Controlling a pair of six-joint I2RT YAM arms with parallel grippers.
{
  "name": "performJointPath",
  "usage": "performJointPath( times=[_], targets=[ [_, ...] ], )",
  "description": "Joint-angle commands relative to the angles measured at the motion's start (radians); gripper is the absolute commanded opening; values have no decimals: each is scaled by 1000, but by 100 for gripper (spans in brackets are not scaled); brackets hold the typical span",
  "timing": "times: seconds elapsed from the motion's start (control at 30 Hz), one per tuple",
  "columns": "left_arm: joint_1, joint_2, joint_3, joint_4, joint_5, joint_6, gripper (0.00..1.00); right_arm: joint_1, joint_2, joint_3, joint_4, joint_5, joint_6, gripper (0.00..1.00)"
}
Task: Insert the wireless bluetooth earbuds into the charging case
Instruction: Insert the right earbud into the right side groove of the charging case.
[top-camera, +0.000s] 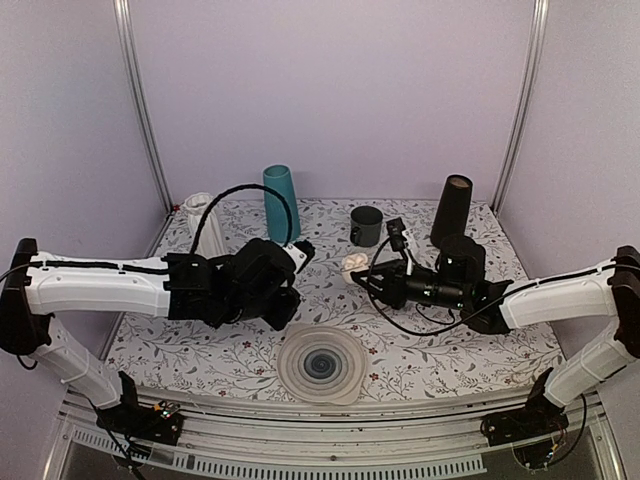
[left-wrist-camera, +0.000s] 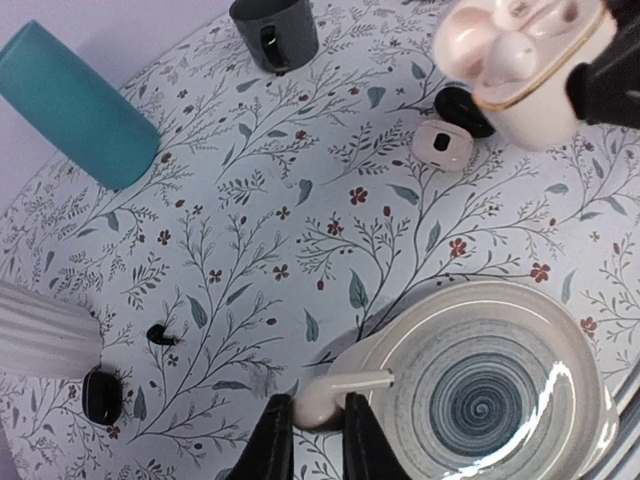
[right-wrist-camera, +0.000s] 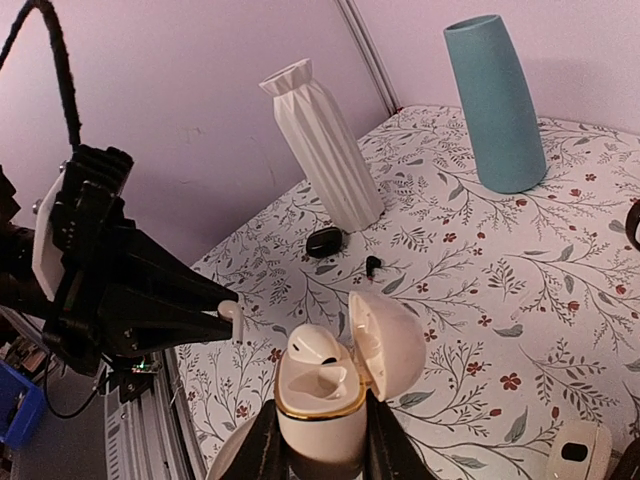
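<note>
The open charging case (right-wrist-camera: 320, 425), one earbud (right-wrist-camera: 312, 347) seated, is clamped in the right jaws above the surface (right-wrist-camera: 480, 270). The second earbud (left-wrist-camera: 322, 397) is pinched in the left jaws nearby; its stem must next be aligned over the empty socket (right-wrist-camera: 322, 378).

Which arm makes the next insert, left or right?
Left. The left end effector pinches an earbud; the right end effector holds the open case, one socket empty.
</note>
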Motion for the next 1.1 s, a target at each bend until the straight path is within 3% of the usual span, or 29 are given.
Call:
performJointPath(
  times=[0.0, 0.5, 1.07],
  targets=[
    [-47, 21, 50, 87, -21, 143, 16, -7, 34, 38, -1, -60, 14, 7],
    [-72, 64, 149, 207, -120, 485, 17, -7, 65, 126, -94, -264, -55, 6],
    [-116, 64, 186, 239, -196, 649, 17, -7, 112, 236, -176, -301, -76, 5]
  ],
)
